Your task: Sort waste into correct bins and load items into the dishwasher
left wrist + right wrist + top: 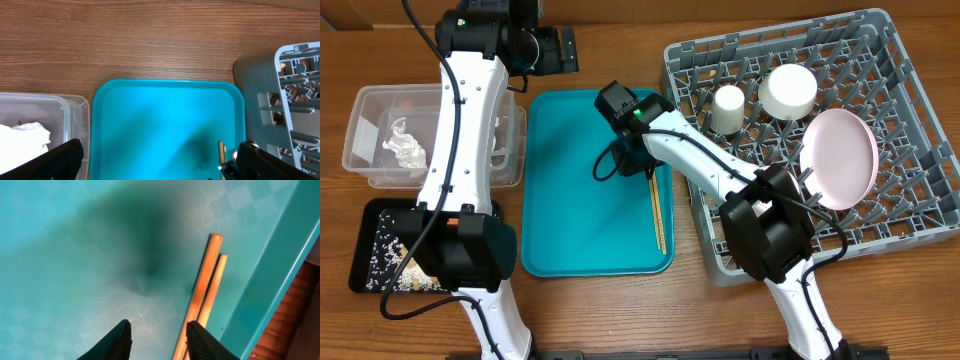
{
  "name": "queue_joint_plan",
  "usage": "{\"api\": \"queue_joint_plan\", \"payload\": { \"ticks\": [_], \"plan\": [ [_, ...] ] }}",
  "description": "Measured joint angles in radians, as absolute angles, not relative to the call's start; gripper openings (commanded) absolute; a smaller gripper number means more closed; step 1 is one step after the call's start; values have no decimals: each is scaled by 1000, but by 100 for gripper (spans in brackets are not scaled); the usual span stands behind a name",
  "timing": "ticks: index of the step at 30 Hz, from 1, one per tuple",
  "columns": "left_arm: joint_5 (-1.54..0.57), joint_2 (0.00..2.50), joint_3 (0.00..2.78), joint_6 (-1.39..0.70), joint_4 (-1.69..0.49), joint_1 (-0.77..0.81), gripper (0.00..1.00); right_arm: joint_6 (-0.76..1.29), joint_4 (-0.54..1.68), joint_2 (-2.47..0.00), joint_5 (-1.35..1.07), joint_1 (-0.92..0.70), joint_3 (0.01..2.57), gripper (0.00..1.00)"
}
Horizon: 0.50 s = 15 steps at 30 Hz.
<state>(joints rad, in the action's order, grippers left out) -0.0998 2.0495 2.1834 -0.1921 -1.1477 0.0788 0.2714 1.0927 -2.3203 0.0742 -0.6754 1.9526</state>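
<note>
The wooden chopsticks point(658, 215) lie side by side on the right part of the teal tray point(570, 220). My right gripper point(628, 160) hangs low over their far end. In the right wrist view the chopsticks point(206, 287) run down to the inner side of the right finger point(200, 340), just inside the gap, and only bare tray shows in the rest of the gap between the partly open right gripper point(159, 332) tips. My left gripper point(558, 48) is wide open above the tray's far edge, holding nothing. The grey dishwasher rack point(910, 230) carries the pink plate point(840, 158), a white cup point(727, 108) and a white bowl point(788, 90).
The clear tub point(375, 105) at the left holds crumpled tissue point(405, 150). In front of it the black tray point(365, 235) holds pale scraps point(390, 255). The left wrist view shows the teal tray point(165, 115), the tub corner point(75, 115) and the rack edge point(300, 100).
</note>
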Motion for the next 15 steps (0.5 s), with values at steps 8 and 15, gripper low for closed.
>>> {"api": "queue_joint_plan", "payload": {
  "ticks": [8, 15],
  "plan": [
    [-100, 2049, 2183, -192, -1148, 79, 100, 261, 1093, -2320, 74, -675, 1952, 45],
    [-100, 2049, 2183, -192, -1148, 79, 100, 261, 1065, -2320, 74, -675, 1929, 45]
  ]
}}
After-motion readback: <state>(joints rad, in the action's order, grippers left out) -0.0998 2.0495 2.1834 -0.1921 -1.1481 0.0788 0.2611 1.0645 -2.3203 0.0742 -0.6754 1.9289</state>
